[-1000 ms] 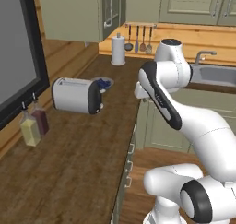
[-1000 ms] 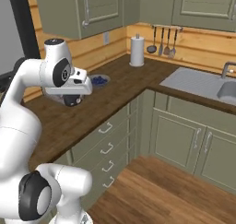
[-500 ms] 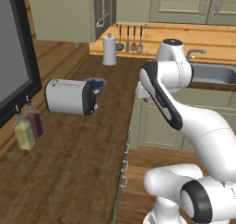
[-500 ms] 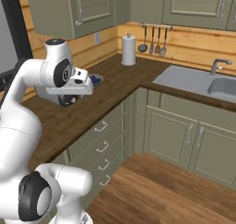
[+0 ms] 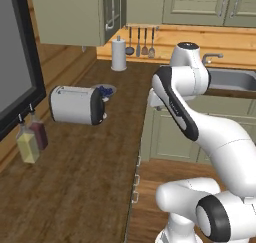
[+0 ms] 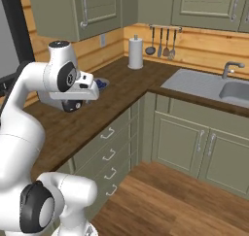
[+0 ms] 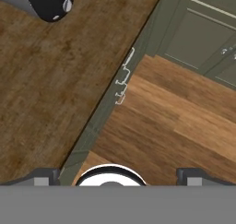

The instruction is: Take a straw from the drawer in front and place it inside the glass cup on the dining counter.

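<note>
The straw, the wide drawer, the glass cup and the dining counter are out of view. My gripper (image 7: 117, 176) is open, its two dark fingertips (image 7: 46, 174) far apart with nothing between them. It looks straight down at the edge of the wall counter (image 7: 50, 85) and the wood floor (image 7: 175, 126). In the right base view my hand (image 6: 74, 95) hangs over that counter's front edge, by the arm's upper joint.
A toaster (image 5: 77, 104) lies on the wall counter, with a small bowl (image 5: 104, 90) behind it and two bottles (image 5: 29, 142) to its left. A paper towel roll (image 6: 135, 52) stands in the corner. The sink (image 6: 233, 89) is to the right. Narrow drawers with metal handles (image 6: 109, 152) run below.
The whole picture has slid a little to the left in both base views, so the base has moved. The arm keeps its pose and the gripper stays open.
</note>
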Available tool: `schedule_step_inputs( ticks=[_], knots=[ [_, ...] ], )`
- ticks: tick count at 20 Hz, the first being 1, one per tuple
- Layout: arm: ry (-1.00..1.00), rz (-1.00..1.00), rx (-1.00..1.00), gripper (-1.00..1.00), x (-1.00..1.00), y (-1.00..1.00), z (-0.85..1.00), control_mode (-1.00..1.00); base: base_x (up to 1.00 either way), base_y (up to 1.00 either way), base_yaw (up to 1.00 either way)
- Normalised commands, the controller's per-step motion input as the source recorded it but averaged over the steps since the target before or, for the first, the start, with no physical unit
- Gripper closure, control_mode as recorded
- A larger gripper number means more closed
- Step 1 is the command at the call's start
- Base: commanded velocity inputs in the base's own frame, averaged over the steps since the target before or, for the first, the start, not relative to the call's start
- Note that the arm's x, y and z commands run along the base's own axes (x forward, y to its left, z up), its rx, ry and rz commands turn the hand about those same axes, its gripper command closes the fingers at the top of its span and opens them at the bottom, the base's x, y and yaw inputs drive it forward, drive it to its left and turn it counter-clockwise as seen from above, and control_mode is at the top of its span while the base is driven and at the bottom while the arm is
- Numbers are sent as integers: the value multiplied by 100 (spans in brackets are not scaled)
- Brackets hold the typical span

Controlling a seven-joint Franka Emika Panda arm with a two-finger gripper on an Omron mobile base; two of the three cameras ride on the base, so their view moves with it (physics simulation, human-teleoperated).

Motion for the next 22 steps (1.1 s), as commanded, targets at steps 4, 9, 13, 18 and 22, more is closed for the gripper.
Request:
schedule_step_inputs(
  ticks=[4, 9, 13, 18, 22],
  knots=[
    [0, 0, 0, -100, 0, 0, 0, 100, 0, 43, 0],
    [0, 0, 0, -100, 0, 0, 0, 100, 9, 37, 0],
    [0, 0, 0, -100, 0, 0, 0, 100, 19, 42, 0],
    [0, 0, 0, -100, 0, 0, 0, 100, 0, 36, 0],
    [-1, 0, 2, -100, 4, -14, -55, -100, 0, 0, 0]
  ],
)
